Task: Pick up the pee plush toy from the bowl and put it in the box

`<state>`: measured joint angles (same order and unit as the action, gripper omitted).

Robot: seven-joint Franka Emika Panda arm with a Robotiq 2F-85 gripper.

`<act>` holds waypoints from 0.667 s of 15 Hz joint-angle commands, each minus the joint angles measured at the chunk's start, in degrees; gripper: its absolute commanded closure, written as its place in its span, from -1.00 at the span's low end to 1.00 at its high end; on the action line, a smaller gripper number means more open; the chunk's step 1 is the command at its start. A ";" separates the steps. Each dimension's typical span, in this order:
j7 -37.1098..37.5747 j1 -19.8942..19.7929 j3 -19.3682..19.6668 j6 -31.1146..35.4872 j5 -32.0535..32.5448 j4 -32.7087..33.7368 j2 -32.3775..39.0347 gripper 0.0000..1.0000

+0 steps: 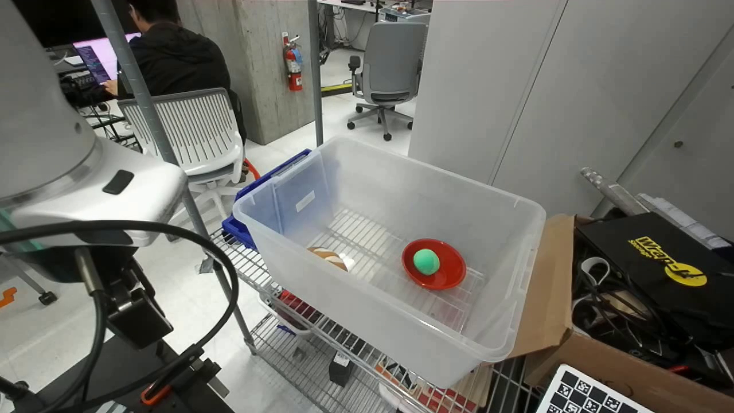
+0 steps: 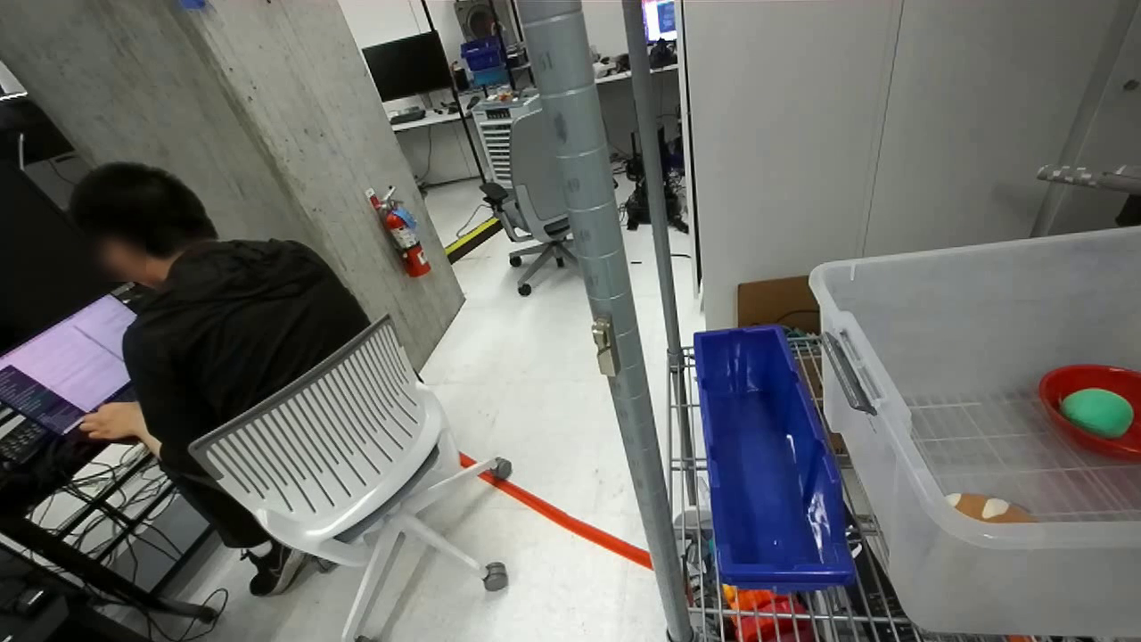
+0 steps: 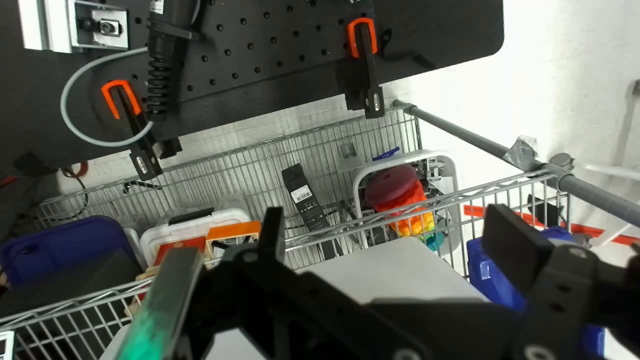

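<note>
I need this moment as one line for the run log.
hand open, empty, outside tub | green ball in red bowl | red bowl inside tub | pick not yet done

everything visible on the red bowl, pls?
The bowl is round, shallow and plain red, with sloping sides and a smooth-looking surface; plastic, by its look. It sits opening up on the floor of the tub, toward one end. The ball rests inside, hiding part of its bottom. Whether the rim touches the tub's wall, I can't tell.
</note>
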<state>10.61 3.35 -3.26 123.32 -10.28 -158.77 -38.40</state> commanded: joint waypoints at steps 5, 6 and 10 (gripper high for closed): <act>0.77 -0.04 0.09 7.81 -3.46 7.76 9.38 -1.00; 0.80 -0.18 0.04 10.77 -3.51 9.52 11.81 -1.00; 3.79 -1.47 -0.39 23.24 -2.65 18.89 24.08 -1.00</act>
<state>12.52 2.91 -3.25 139.72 -12.54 -147.86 -24.39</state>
